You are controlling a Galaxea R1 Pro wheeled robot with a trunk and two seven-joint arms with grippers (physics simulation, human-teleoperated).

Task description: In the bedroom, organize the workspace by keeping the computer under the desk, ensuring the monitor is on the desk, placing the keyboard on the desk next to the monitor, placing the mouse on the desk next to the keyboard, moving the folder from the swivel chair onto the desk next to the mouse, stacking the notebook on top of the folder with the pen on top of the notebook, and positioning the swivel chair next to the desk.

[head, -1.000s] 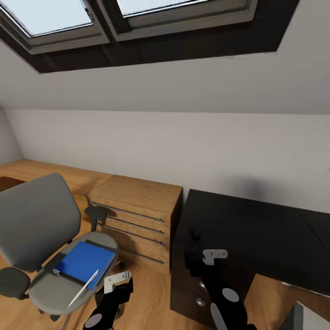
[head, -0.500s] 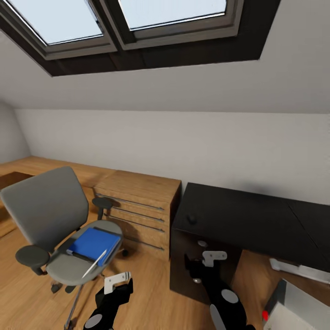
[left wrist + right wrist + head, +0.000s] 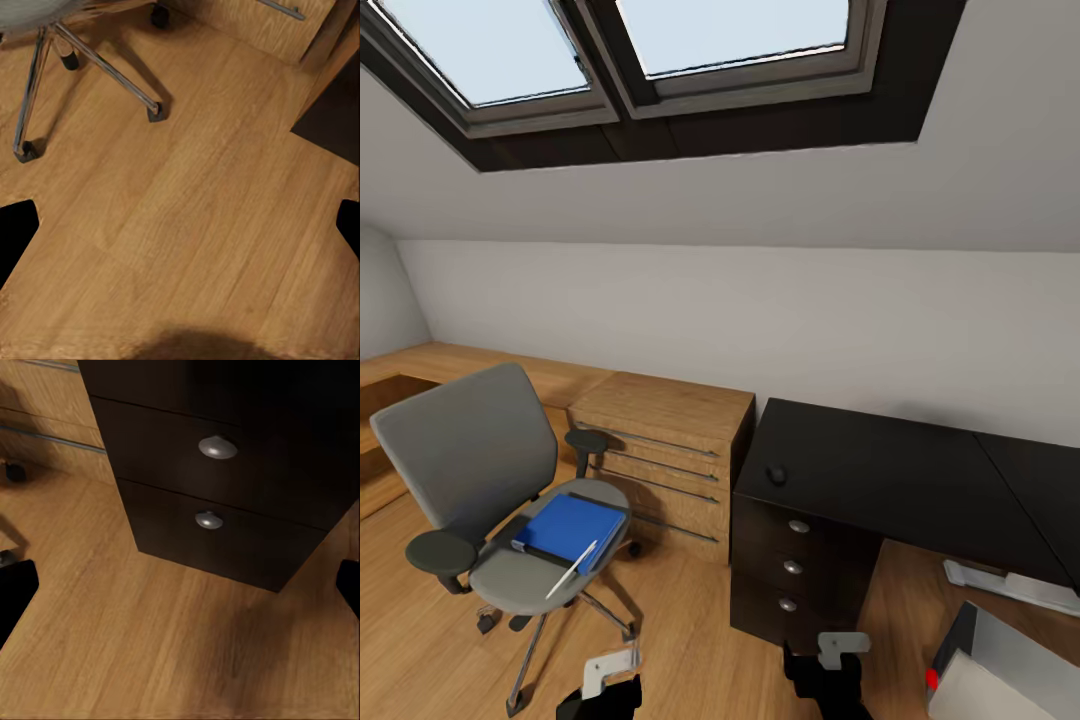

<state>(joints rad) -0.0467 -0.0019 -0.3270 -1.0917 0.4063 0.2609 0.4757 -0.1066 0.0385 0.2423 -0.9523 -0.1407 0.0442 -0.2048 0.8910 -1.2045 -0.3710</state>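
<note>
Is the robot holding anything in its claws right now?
No, nothing is held. The left claw and right claw are both open over bare wooden floor. The folder and pen lie on the swivel chair.

Two skylight windows [image 3: 610, 50] sit in the sloped ceiling at twelve o'clock. A light wooden drawer unit [image 3: 665, 455] with long metal handles stands at the centre, against the white wall [image 3: 760, 310]. Low wooden shelving [image 3: 420, 365] runs toward nine o'clock. Wooden floor [image 3: 195, 225] spreads below.
</note>
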